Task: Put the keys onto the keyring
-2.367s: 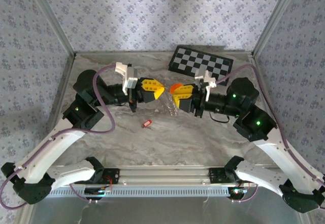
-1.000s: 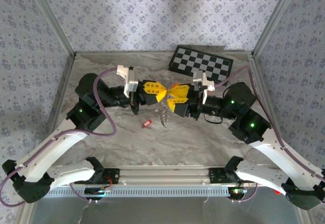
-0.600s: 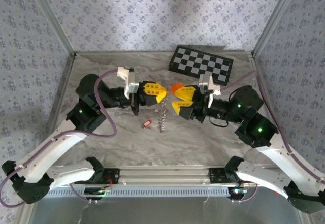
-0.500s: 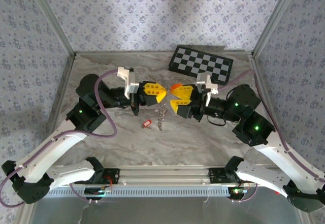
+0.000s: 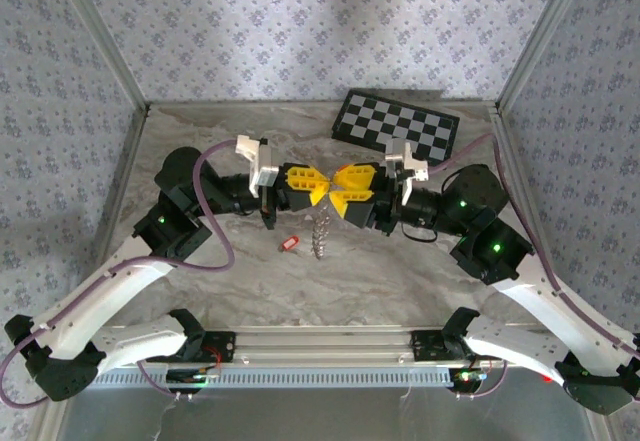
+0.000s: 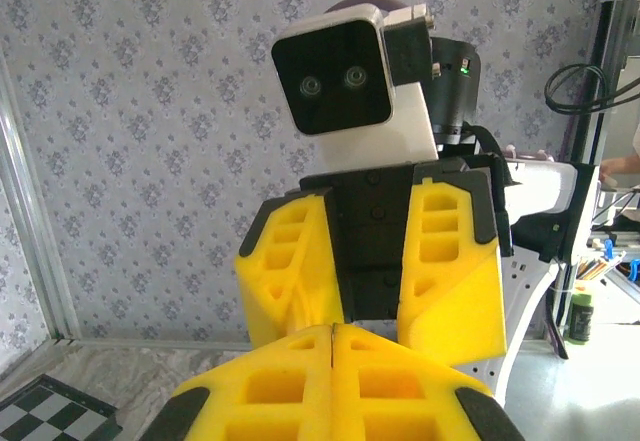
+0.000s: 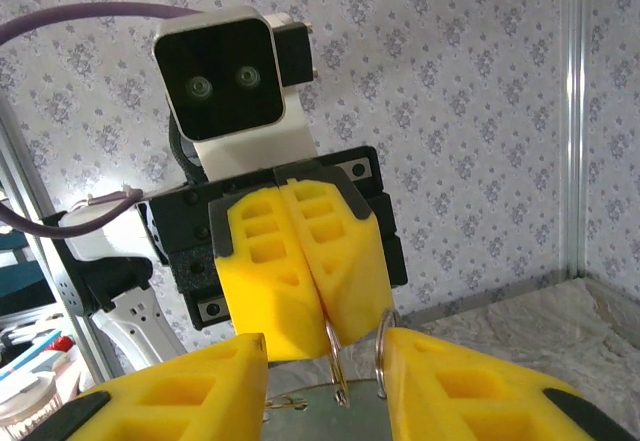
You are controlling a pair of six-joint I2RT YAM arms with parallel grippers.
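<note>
The key (image 5: 290, 244) lies loose on the table (image 5: 420, 271), on the side nearest the arm bases and just left of the dangling end of the keyring (image 5: 320, 233). The keyring hangs as a short coil of thin wire below the spot where the two grippers meet above the middle of the table. The left gripper (image 5: 320, 187) is pinched fully shut. Thin wire loops leave its tips in the right wrist view, so I judge that it holds the top of the keyring. The right gripper (image 5: 338, 191) faces it tip to tip with a narrow gap between its fingers, and the loops stand in that gap. Whether a pad touches the wire I cannot tell. To do this step well, the right gripper should probably close gently on one loop only, square to the wire, so the ring spreads rather than twists. The key is not yet picked up, so one gripper must come free for it. There is bare table all round the key. The checkered board (image 5: 398, 126) sits well behind to the right, and the walls are well apart from the grippers. The only tight spot is between the fingertips themselves, so moves there should be small.
</note>
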